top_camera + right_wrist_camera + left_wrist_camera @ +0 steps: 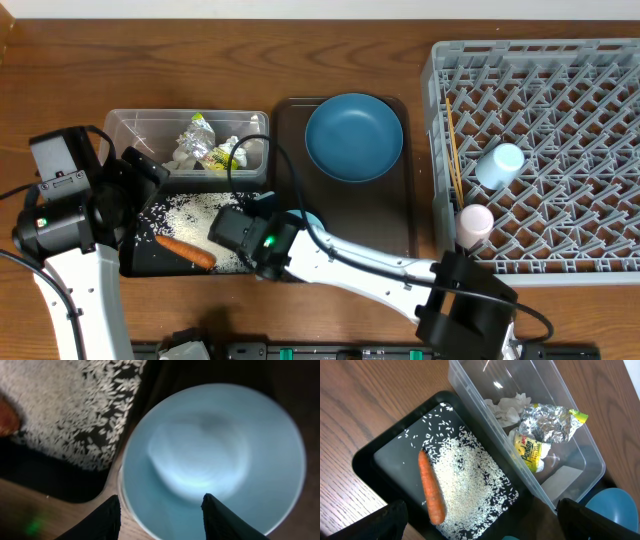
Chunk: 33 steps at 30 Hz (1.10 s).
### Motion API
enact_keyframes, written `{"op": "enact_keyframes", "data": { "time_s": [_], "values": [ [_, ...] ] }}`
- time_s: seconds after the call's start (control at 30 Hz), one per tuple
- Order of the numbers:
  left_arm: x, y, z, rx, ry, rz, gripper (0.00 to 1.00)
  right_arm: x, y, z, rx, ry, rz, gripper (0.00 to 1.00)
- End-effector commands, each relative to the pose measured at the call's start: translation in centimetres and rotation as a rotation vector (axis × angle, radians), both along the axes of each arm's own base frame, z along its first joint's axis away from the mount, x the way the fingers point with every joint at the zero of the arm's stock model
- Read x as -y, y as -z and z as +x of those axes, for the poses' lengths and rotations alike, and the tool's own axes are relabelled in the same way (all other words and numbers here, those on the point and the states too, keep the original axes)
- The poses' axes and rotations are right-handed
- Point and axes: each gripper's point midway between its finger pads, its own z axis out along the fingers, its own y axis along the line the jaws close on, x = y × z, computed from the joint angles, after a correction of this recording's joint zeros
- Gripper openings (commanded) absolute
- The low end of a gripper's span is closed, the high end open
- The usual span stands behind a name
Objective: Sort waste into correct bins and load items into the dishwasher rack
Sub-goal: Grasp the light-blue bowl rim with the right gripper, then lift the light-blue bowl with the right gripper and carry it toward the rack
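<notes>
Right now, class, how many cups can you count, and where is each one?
2. The light blue cup lies in the grey rack near its left edge; the pink cup sits just below it in the overhead view. Others may be hidden.

- left arm: rising from near tabletop edge at left, white link leaning upward, wrist bending rightward.
- left gripper: hanging above tabletop, pointing down, jaws standing wide apart, holding nothing.
- right arm: reaching from lower right across toward left, lying low.
- right gripper: facing down, jaws gaping, dark fingers showing at lower frame edge, clamping nothing.
</notes>
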Motion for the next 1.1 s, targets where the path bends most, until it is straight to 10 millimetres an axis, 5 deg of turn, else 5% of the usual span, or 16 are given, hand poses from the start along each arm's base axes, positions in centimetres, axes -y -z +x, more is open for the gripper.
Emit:
{"op": "enact_keyframes", "data": {
  "time_s": [0.0,0.27,0.43,0.73,0.9,1.07],
  "values": [
    [-0.3,-0.3,0.1,0.001,-0.001,0.017,0.97,-0.5,0.4,-0.9,0.006,-0.033,-0.012,0.50],
    [-0.3,-0.3,0.1,0.001,-0.001,0.016,0.97,-0.6,0.3,-1.5,0.053,-0.103,-0.043,0.54],
    [-0.3,-0.3,0.1,0.001,-0.001,0.016,0.97,-0.3,0.7,-1.6,0.051,-0.103,-0.055,0.44],
    [-0.3,-0.3,0.1,0.001,-0.001,0.016,0.98,1.7,3.0,-1.8,0.053,-0.098,-0.114,0.44],
    [-0.3,-0.3,0.1,0.001,-0.001,0.016,0.97,2.7,3.3,-1.2,0.065,-0.084,-0.147,0.32],
    [-0.3,-0.3,0.1,0.001,-0.001,0.016,0.97,3.5,3.3,-0.4,0.060,-0.045,-0.160,0.34]
  ]
}}
